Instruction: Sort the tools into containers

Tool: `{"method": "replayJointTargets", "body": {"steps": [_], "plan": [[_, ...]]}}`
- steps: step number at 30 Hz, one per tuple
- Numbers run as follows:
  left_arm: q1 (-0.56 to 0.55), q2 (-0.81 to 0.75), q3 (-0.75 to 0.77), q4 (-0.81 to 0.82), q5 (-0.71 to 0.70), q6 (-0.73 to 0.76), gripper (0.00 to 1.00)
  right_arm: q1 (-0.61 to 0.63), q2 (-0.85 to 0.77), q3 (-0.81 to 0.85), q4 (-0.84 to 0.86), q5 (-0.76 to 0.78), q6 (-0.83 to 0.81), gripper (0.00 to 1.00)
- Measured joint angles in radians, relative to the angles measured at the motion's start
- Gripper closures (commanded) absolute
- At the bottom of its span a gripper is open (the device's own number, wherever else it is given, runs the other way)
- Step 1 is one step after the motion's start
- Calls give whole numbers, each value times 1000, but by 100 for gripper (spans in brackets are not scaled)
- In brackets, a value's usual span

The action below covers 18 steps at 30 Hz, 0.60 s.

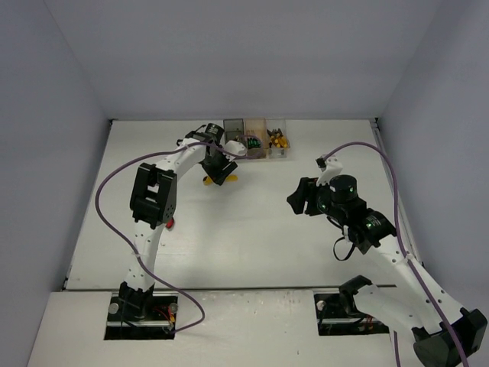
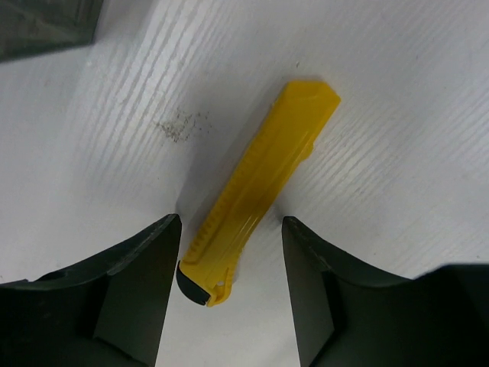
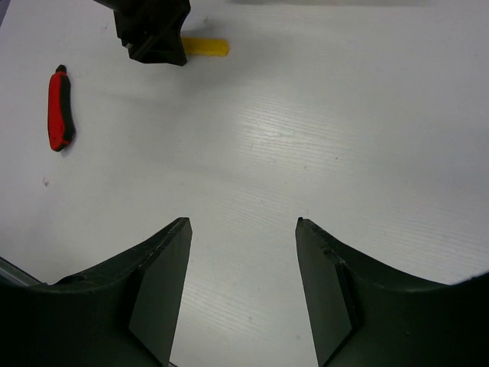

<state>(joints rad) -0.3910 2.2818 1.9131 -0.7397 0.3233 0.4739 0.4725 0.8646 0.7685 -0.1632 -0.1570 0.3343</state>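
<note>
A yellow utility knife [image 2: 260, 191] lies flat on the white table with its black-tipped end between the fingers of my left gripper [image 2: 231, 229]. The jaws are open, with a gap on each side of the knife. From above, the left gripper [image 1: 219, 174] covers the knife's middle, and only its yellow ends [image 1: 206, 180] show. A red-handled cutter [image 3: 59, 108] lies on the table near the left arm [image 1: 170, 223]. My right gripper [image 3: 243, 223] hangs open over bare table, holding nothing. Three containers stand in a row at the back: smoky grey [image 1: 233, 128], orange [image 1: 254, 138] with tools inside, and clear [image 1: 278, 140] with yellow-handled tools.
A corner of the dark bin [image 2: 46, 23] shows at the top left of the left wrist view. The right wrist view shows the left gripper [image 3: 153, 30] beside the yellow knife [image 3: 205, 47]. Purple cables loop off both arms. Grey walls enclose the table.
</note>
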Motion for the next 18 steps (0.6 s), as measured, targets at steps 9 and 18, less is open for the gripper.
{"method": "replayJointTargets", "body": {"steps": [9,18], "plan": [[11,-13,-38,-15,21,-7,88,0,17,0,-18,5,-6,45],[11,-27,-46,-34,65,-69,100,0,15,0,-21,19,-6,45]]}}
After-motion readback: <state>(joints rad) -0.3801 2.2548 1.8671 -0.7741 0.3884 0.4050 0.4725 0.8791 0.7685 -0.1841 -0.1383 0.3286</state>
